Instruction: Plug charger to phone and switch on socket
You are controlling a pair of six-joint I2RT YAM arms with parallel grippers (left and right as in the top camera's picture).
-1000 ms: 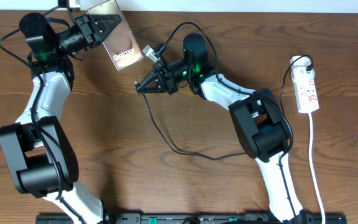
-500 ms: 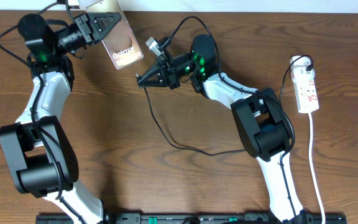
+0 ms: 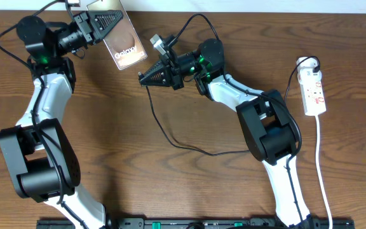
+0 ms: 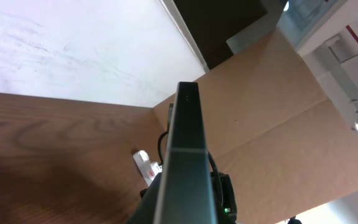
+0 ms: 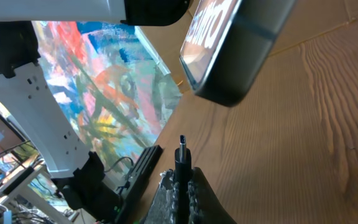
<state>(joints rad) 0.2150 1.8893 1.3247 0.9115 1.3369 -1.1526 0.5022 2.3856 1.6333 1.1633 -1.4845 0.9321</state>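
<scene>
Alignment first: right claw point(image 3: 142, 77), clenched on the charger point(image 5: 182, 152), I must steer straight into the phone point(image 3: 127, 52) higher up, grasped by left claw point(image 3: 112, 22).

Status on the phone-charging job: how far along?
Done: left gripper holds the phone up; right gripper holds the charger. In hand: its tip aimed below the phone's edge, gap visible, not inserted. Left: insert, then switch on the socket, untouched.

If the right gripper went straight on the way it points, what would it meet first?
Probably nothing close by: the flat bronze-brown Galaxy phone is above the path of the black charger plug the right gripper holds; depth unclear.
</scene>
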